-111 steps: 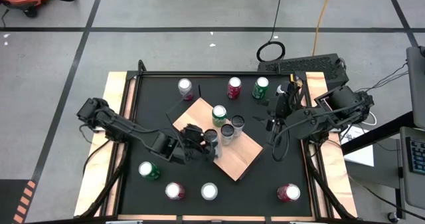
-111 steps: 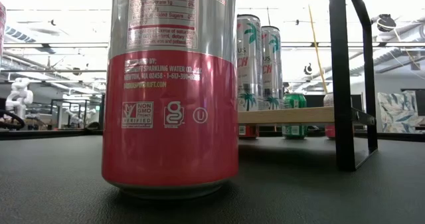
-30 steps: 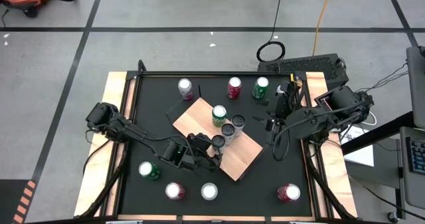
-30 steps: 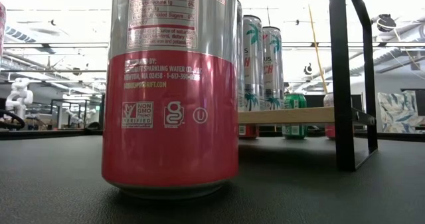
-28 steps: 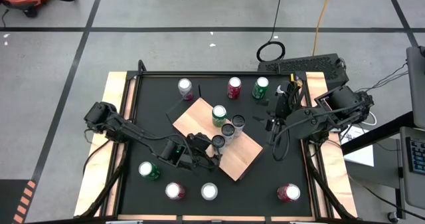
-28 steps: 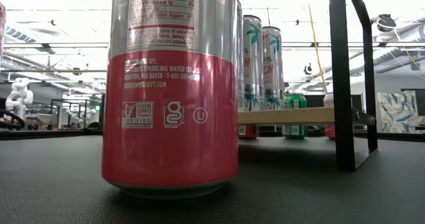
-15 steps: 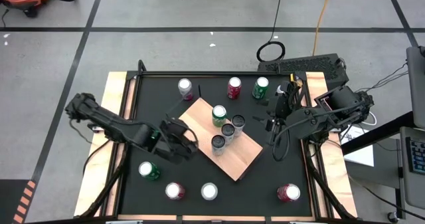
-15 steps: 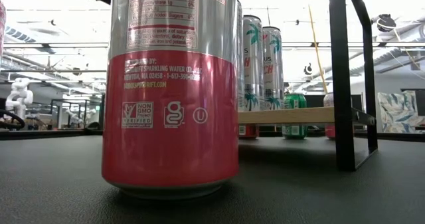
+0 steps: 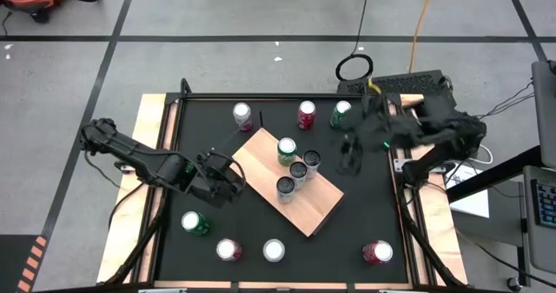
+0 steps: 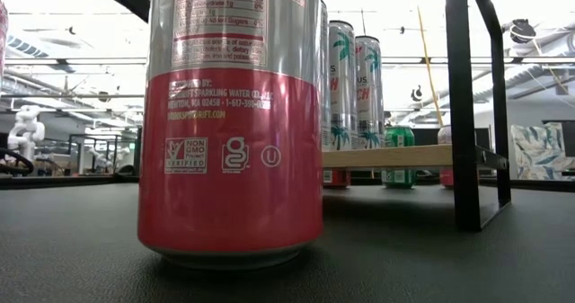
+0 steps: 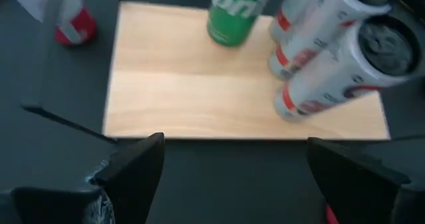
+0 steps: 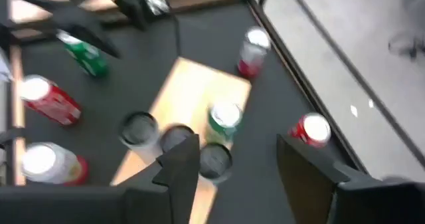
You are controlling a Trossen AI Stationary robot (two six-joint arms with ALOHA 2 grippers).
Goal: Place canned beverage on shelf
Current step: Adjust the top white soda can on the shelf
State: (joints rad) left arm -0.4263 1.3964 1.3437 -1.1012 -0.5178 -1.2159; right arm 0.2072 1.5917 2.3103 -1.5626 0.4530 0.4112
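Note:
The shelf (image 9: 291,189) is a tan board over the middle of the black table. A green can (image 9: 287,149) and three silver cans (image 9: 298,171) stand on it. They also show in the left wrist view, green can (image 11: 234,14) and silver cans (image 11: 332,64). My left gripper (image 9: 233,176) (image 11: 232,177) hangs open and empty just off the shelf's left edge. My right gripper (image 9: 350,152) (image 12: 242,161) hovers open and empty, high over the table to the right of the shelf.
Loose cans stand on the table: three along the far side (image 9: 242,115) (image 9: 306,115) (image 9: 340,112) and several near the front edge (image 9: 194,223) (image 9: 274,250) (image 9: 377,252). A red can (image 10: 232,123) fills the low view, with the shelf's black leg (image 10: 465,105) beside it.
My left gripper has drawn back from the nearest silver can on the shelf, going up and toward the table's left edge; the can stays standing. My right arm has swung a little toward the shelf and shows blurred.

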